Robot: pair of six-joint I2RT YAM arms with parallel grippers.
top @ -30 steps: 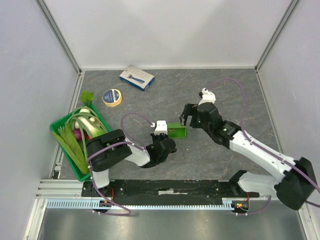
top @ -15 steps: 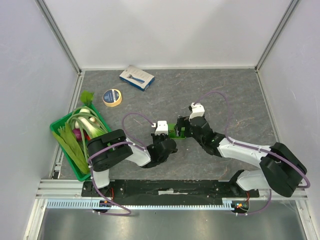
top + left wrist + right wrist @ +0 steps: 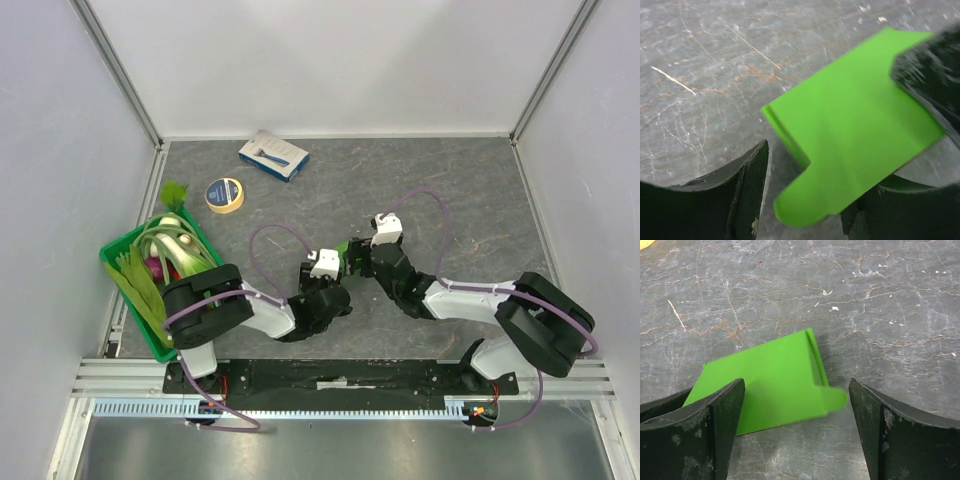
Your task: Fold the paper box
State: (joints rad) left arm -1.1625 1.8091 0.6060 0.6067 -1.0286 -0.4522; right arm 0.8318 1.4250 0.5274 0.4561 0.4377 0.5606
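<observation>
The desk (image 3: 450,180) has a dark grey top that looks like stone, with thin white and rust-coloured veins and many fine scratches, which the two close views show clearly. Plain white walls close it on three sides, the back wall (image 3: 330,60), the left wall (image 3: 50,150) and the right wall (image 3: 600,120), and an aluminium post (image 3: 118,70) rises at each far corner. Along the near edge runs a silver rail (image 3: 130,378) with a black plate (image 3: 320,375), and below it lies a dull grey metal sheet (image 3: 300,450); the light is soft and even.

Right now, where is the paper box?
Top view: the paper box lies at the middle of the table, between the left gripper and the right gripper; both wrist views show it between open jaws.
</observation>
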